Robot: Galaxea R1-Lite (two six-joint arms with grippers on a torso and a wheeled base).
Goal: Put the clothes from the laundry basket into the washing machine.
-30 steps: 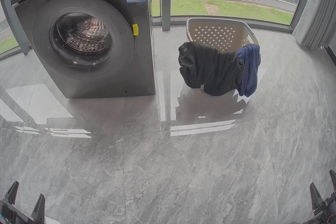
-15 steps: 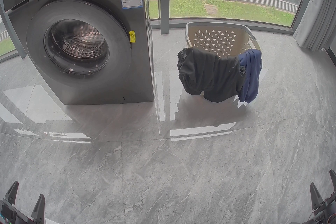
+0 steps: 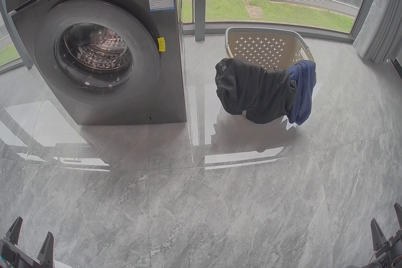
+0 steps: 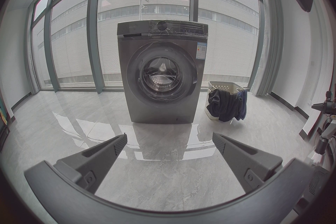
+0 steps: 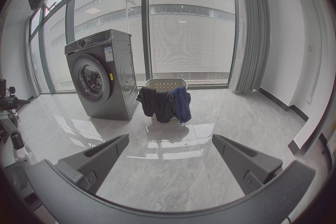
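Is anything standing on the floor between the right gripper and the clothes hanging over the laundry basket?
Nothing visible. Only grey stone floor lies between the open right gripper and the black garment and blue garment draped over the beige plastic laundry basket.

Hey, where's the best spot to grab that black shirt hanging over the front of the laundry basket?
Probably the top fold of the black garment, where it drapes over the near rim of the laundry basket, coming from above. The cloth bends over that edge, so a ridge sits there, while the rest hangs loose below. Keep clear of the blue garment beside it.
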